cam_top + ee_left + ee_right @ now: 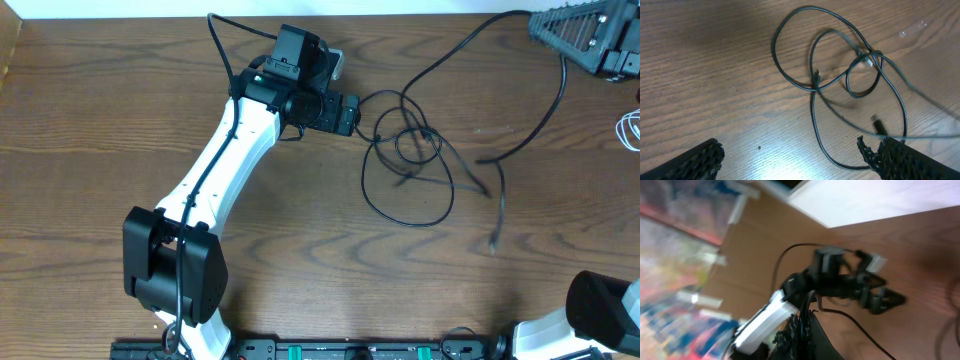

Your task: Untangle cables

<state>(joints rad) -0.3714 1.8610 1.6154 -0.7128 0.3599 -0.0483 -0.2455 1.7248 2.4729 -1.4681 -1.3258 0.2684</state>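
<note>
Cables [410, 155]: loose tangle on the table [300, 240], right of centre and just ahead of the left gripper [790, 150]. In the left wrist view the loops lie beyond the fingertips, none of them between the jaws. A small plug end [879, 125] lies just beside the right-hand finger [905, 160].

Left gripper: jaws spread fully wide, holding nothing.

One long strand runs from the tangle in a wide arc to the far right corner and meets the right gripper [545, 24]. Right gripper: closed. In the right wrist view a black strand comes out at its fingers, so it appears pinched there, though the view is blurred. A second strand trails toward the near edge and ends in a plug [493, 243]. White cable [630, 128]: a small loop at the right edge, well apart from the tangle.

Materials: thin, round, dark cords, limp, in three or four overlapping loops crossing at one knot-like point. Finger pads are black and coarsely ribbed. Table is brown wood grain with a slight sheen.

Pose: left arm [225, 160], with white links and black joints, stretches diagonally from the near left base to the far middle, its wrist turned toward the tangle. Right arm reaches to the far right corner.
</note>
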